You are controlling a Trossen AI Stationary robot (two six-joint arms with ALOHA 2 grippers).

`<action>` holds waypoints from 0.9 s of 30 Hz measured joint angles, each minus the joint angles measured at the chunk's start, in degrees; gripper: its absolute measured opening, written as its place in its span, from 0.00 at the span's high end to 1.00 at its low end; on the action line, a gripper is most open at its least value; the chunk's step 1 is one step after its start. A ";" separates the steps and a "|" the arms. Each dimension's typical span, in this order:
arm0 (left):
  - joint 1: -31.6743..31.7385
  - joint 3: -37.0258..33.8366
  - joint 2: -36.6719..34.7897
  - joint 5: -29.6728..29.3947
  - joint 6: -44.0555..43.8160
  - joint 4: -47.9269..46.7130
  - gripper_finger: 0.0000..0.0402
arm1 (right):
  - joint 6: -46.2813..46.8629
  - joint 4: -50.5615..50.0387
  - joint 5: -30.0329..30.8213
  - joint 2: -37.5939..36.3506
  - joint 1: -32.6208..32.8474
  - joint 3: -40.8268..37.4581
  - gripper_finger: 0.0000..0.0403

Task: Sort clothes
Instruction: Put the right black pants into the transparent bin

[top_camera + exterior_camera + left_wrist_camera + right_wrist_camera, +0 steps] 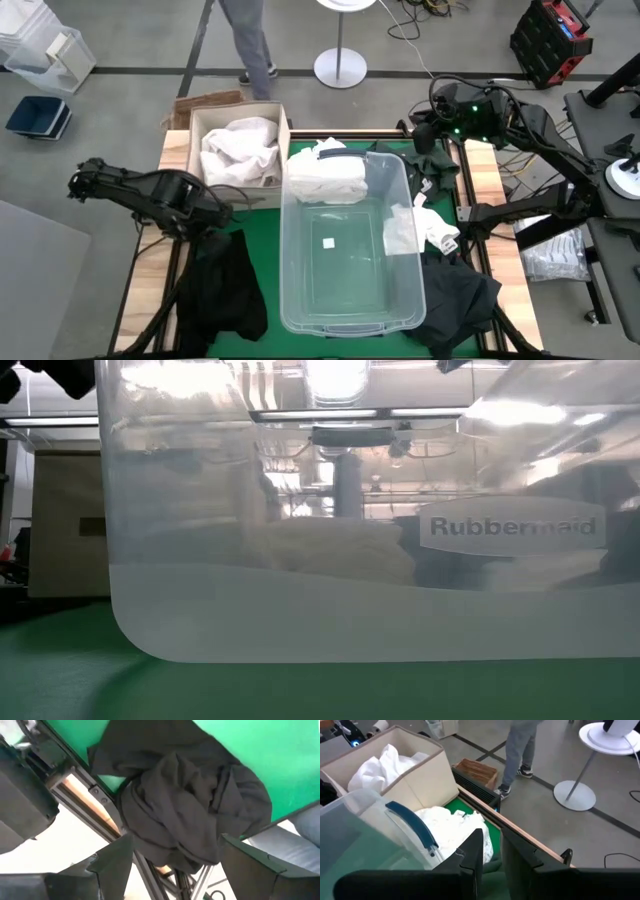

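Apparently mid-pick, the left gripper (pixel 172 857) hangs released directly above the black garment (pixel 190 815), so it must drop and clamp; the right gripper (pixel 492 852), nearly clenched and holding nothing, waits.

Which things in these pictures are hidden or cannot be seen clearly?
- Low view: the tub fills the picture; the clothes behind its cloudy wall are only blurs, and only the left gripper's fingertips show.
- High view: the left gripper is dark against the black garment, so its fingers blend in.
- Right wrist view: the person is cut off by the edge.
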 joint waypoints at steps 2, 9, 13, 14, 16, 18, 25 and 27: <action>-0.15 0.00 0.00 -1.32 0.13 0.00 0.34 | -0.02 -0.01 0.00 0.13 0.00 0.00 0.86; -0.79 -0.15 0.00 -2.47 1.64 0.11 0.34 | -0.65 -0.12 0.00 1.04 0.00 -0.02 0.86; -1.75 -0.16 0.00 -2.45 2.80 0.50 0.34 | -1.33 -0.17 -0.02 1.59 0.00 -0.03 0.86; -2.19 -0.17 0.00 -2.45 3.76 0.80 0.34 | -1.37 -0.17 -0.04 1.73 0.00 -0.02 0.86; -3.41 -0.17 0.00 -2.45 5.90 1.22 0.34 | -1.44 -0.17 -0.06 1.83 0.00 -0.04 0.86; -5.04 -0.17 -0.04 -2.43 7.84 1.50 0.34 | -1.93 -0.19 -0.07 1.83 0.00 -0.07 0.86; -12.03 -0.17 -0.19 -5.03 10.09 2.14 0.34 | -1.95 -0.19 -0.14 1.83 0.00 -0.09 0.86; -13.68 -0.20 -0.11 -7.26 9.48 2.19 0.34 | -2.15 -0.19 -0.32 1.83 0.00 -0.08 0.86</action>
